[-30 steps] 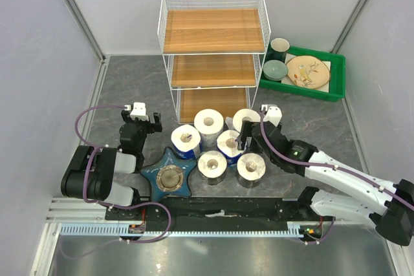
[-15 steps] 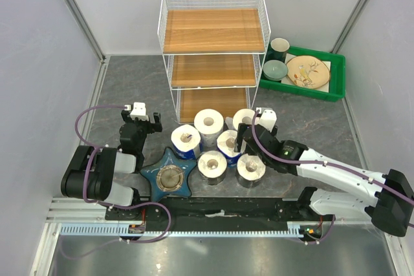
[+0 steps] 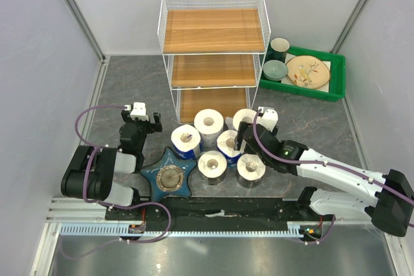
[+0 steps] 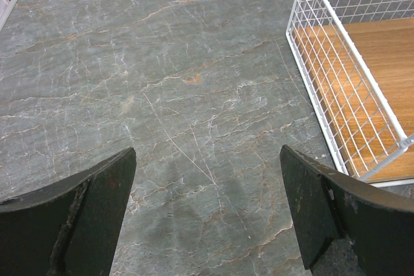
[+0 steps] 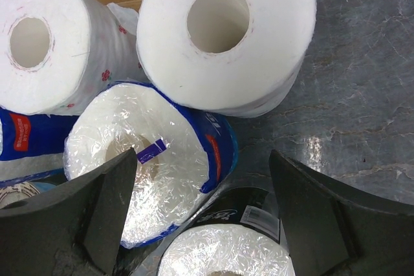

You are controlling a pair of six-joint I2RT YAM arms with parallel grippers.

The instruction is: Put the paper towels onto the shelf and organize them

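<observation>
Six paper towels stand bunched on the table in front of the shelf (image 3: 213, 30): two white (image 3: 209, 121), two blue-white (image 3: 185, 139), two black (image 3: 212, 164). My right gripper (image 3: 246, 141) is open and hovers over the right side of the bunch. In the right wrist view its jaws (image 5: 202, 159) straddle the edge of a blue-white roll (image 5: 142, 159) and the top of a black roll (image 5: 226, 253), with a white roll (image 5: 226, 30) just beyond. My left gripper (image 3: 141, 121) is open and empty over bare table left of the shelf's bottom tier (image 4: 369, 82).
A blue star-shaped dish (image 3: 169, 176) lies left of the rolls, between them and the left arm. A green tray (image 3: 336, 79) of dishes stands right of the shelf. Grey walls close in both sides.
My right gripper has shifted a little left and nearer, over the rolls, then held still. The left arm and the rolls have not moved.
</observation>
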